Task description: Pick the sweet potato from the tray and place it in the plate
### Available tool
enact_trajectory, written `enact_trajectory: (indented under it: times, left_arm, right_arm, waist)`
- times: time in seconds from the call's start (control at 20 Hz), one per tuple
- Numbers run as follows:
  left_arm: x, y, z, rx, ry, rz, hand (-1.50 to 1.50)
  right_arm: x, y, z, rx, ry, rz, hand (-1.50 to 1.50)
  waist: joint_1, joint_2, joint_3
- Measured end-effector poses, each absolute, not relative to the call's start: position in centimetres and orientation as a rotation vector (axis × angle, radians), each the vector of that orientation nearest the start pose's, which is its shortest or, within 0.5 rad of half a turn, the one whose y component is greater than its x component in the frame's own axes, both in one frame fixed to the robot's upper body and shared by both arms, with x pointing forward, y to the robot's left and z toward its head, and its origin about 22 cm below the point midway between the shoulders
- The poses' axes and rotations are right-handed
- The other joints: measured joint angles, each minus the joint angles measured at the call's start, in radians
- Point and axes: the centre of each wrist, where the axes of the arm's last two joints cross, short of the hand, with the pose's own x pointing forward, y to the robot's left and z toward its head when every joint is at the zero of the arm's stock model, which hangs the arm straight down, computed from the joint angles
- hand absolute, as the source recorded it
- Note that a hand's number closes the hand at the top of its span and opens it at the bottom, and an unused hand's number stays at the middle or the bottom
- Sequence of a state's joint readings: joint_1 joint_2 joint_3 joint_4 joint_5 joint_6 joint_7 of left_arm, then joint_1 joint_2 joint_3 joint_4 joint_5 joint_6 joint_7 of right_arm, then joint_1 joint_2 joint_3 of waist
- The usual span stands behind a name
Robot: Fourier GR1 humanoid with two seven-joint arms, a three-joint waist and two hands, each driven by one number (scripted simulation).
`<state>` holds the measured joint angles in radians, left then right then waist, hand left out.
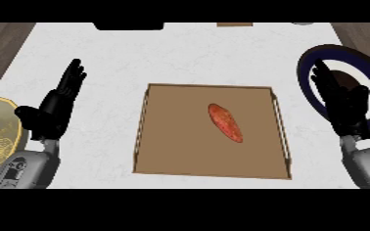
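Observation:
An orange-red sweet potato [225, 122] lies slightly right of the middle of a brown wooden tray [173, 147] in the centre of the white counter. A dark blue plate [347, 61] with a white ring sits at the right edge, partly hidden behind my right hand [345, 105]. That hand is open, fingers straight and pointing up, to the right of the tray. My left hand [54, 107] rests open at the left, fingers up, apart from the tray.
A yellow round object [9, 127] shows at the left edge, beside my left forearm. A dark object [130, 26] and a small brown one [235, 24] sit at the counter's far edge. Wood floor shows at both upper corners.

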<state>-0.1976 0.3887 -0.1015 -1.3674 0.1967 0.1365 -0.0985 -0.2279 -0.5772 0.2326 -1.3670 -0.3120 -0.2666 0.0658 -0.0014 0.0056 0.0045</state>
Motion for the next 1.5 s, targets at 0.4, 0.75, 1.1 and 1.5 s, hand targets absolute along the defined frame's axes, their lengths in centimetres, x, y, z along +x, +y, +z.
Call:
enact_trajectory:
  times: [0.4, 0.75, 1.1, 1.5]
  left_arm:
    - [30.0, 27.1, 3.4, 0.185, -1.621, -0.235, 0.0]
    - [30.6, 25.4, 3.6, 0.192, -1.572, -0.234, 0.0]
    - [30.6, 25.5, 3.9, 0.213, -1.565, -0.217, 0.0]
    - [30.2, 26.2, 4.1, 0.225, -1.55, -0.214, 0.0]
  right_arm:
    - [31.2, -19.2, 9.0, 0.039, -1.645, 0.534, 1.5]
    - [27.9, -11.6, 2.9, 0.097, -1.631, 0.789, -1.5]
    - [26.7, -11.9, 1.8, -0.029, -1.745, 0.932, -1.5]
    - [28.8, -15.2, 9.7, -0.236, -1.688, 1.124, -1.5]
  waist:
    - [0.066, -0.016, -0.016]
    - [0.031, -0.006, -0.007]
    - [0.005, -0.007, -0.005]
    - [-0.002, -0.011, -0.006]
